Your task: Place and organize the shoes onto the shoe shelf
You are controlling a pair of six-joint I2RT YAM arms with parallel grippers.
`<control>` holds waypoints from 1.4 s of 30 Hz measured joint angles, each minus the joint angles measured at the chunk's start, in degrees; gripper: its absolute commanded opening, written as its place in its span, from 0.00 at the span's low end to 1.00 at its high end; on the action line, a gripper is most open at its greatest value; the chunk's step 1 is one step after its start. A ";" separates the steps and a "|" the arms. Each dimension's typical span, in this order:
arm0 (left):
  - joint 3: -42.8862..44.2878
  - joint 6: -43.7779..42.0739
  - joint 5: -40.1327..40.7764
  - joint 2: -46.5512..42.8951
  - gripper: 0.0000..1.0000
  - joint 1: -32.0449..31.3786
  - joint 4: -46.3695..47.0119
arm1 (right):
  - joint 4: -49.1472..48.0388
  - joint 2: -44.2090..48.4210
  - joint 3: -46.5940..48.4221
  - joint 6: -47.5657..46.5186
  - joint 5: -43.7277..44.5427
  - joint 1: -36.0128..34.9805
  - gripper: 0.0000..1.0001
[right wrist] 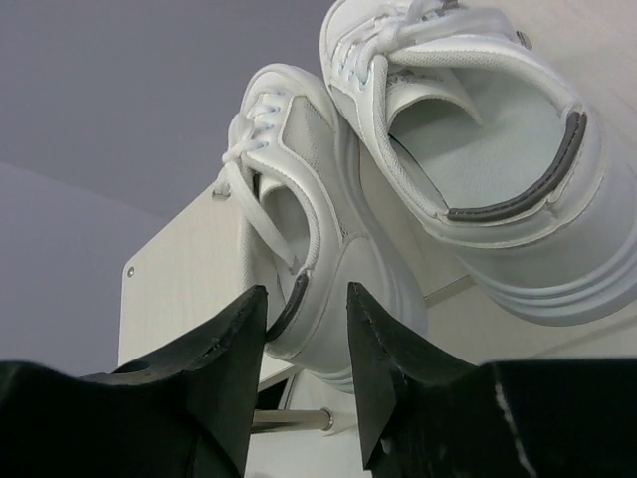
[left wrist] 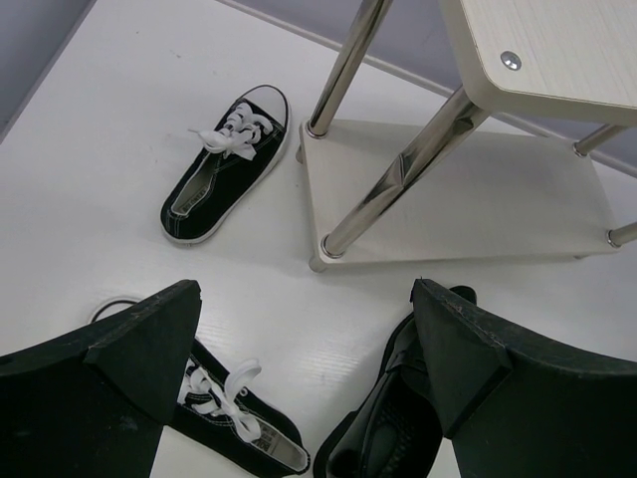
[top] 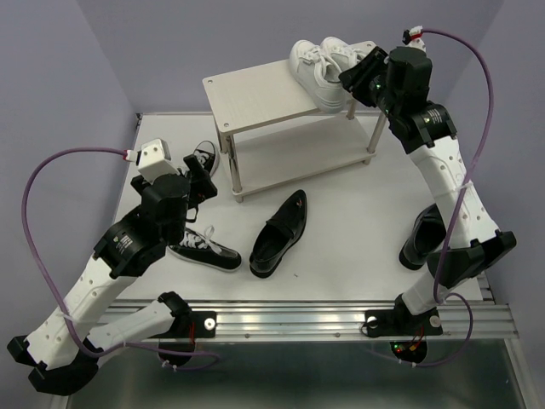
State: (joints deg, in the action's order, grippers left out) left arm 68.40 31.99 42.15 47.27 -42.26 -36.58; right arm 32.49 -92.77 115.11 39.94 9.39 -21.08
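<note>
White table [top: 358, 221] with shelf [top: 255, 98], black sneakers [top: 203, 250], loafers [top: 279, 234]

One loafer [top: 419, 243] (half behind right arm [top: 464, 204])

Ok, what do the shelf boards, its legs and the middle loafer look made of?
Shelf boards: pale wood-grain, matte, probably laminate over board. Legs: polished metal tubes, mirror reflections along them. Loafer: glossy black, likely leather or a synthetic; bright highlights on its upper.
</note>
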 measured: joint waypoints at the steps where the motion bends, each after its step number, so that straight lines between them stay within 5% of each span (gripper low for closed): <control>1: 0.00 0.02 0.00 0.00 0.99 0.00 -0.07 | -0.13 0.00 0.15 -0.07 0.00 0.00 0.47; 7: 0.00 0.20 0.00 -0.17 0.99 0.00 -0.55 | 0.02 -0.07 1.73 -0.04 -0.57 0.00 0.72; 14: 0.00 1.31 0.33 -0.13 0.99 0.00 -1.46 | 0.04 0.11 3.80 -0.66 -1.51 0.00 0.87; 24: 1.03 8.00 -0.17 6.12 0.99 2.25 -9.99 | 1.51 8.98 3.10 -5.62 1.25 -0.02 0.95; 32: -2.23 12.63 -8.04 9.07 0.87 13.77 -15.98 | 2.21 28.59 -13.73 -9.35 7.17 -0.02 0.96; 42: -14.99 25.97 -19.80 6.95 0.85 11.69 -19.08 | 6.29 26.29 -23.15 -9.73 6.51 0.00 0.98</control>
State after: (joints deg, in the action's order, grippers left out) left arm 53.41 57.95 22.35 54.22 -30.57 -55.66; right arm 38.79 -66.48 91.96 30.22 15.90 -21.08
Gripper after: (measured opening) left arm 0.848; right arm 0.981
